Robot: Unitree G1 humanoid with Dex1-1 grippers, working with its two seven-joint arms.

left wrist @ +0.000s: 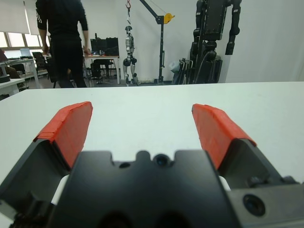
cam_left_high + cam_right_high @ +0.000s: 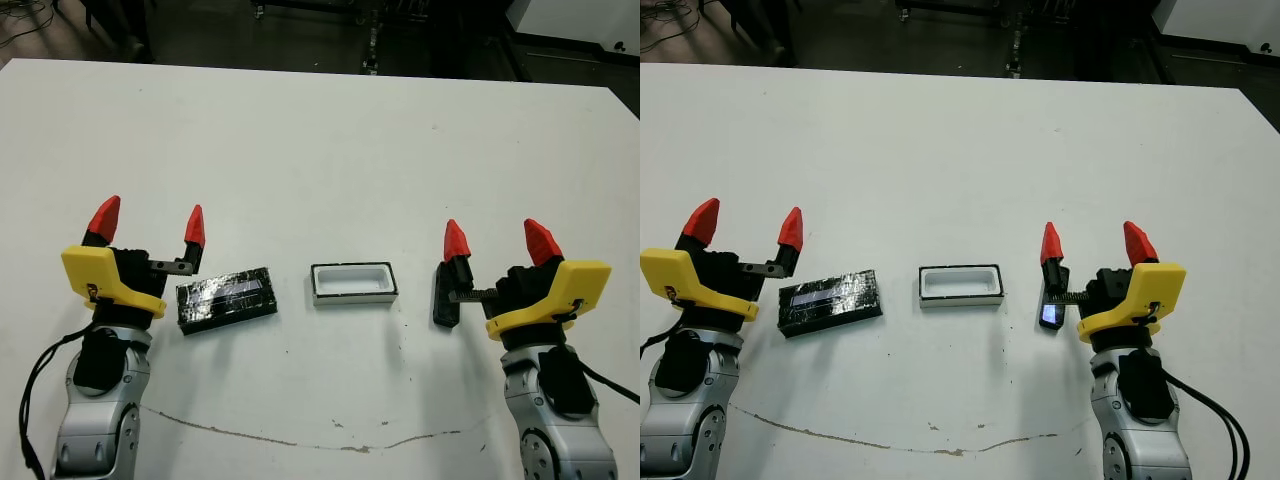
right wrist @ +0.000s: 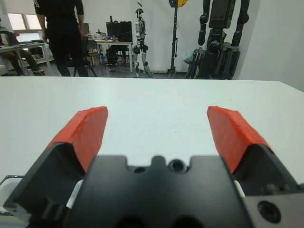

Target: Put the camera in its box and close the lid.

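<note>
The box (image 2: 352,298) lies open in the middle of the white table (image 2: 320,150), white inside with a thin black rim. To its left lies the lid (image 2: 227,298), flat, glossy and black with a pale strip. The camera (image 2: 1051,310), a slim black bar, rests on the table right of the box, just beside and partly under the inner finger of my right gripper (image 2: 498,240). That gripper is open and holds nothing. My left gripper (image 2: 150,222) is open too, hovering just left of the lid. Both wrist views show spread red fingertips (image 1: 71,128) (image 3: 85,133) with nothing between them.
A thin dark scratch line (image 2: 300,440) runs across the table near its front edge. Beyond the far edge a person (image 1: 64,42) in dark clothes stands among desks, and robot rigs (image 3: 221,38) stand further right.
</note>
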